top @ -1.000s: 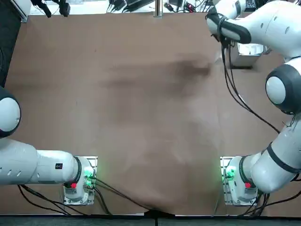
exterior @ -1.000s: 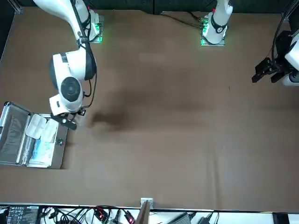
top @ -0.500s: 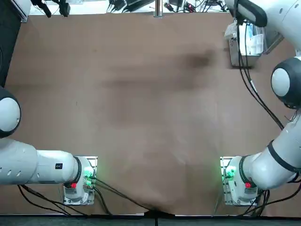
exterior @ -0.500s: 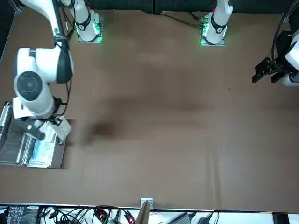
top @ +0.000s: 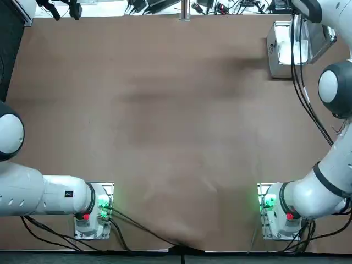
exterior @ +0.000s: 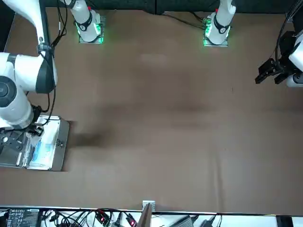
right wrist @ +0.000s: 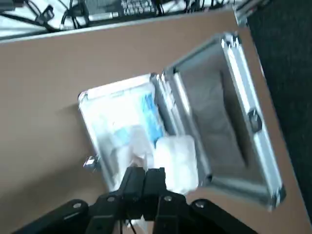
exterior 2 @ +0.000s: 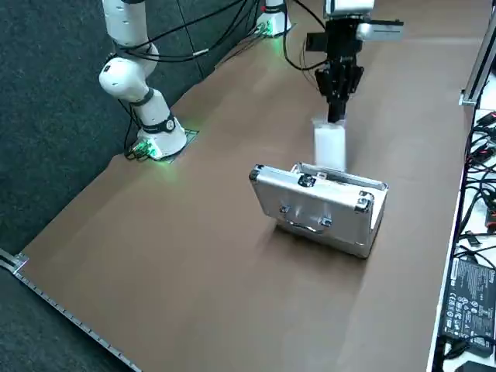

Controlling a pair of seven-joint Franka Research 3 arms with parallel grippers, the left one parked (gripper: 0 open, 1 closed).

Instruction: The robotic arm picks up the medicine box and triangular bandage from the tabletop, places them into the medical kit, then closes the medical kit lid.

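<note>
Hanging over the desk (exterior 2: 194,232), the right gripper (exterior 2: 335,108) holds the bandage (exterior 2: 328,146) pinched in closed jaws, directly above the open kit (exterior 2: 322,205). Next, I judge: lower and release into its lined tray.

The tabletop (top: 165,121) is a wide plain brown surface. The kit (exterior 2: 322,208), a silver metal case, rests directly on it at the far right corner from the robot's side, close to the far edge, with its lid raised. Its open tray (right wrist: 124,131) shows a light blue-white lining. The two arm bases (top: 94,212) are bolted near the robot's edge, with green lights glowing. The right gripper (exterior 2: 338,99) hangs above the kit, off the tabletop.
</note>
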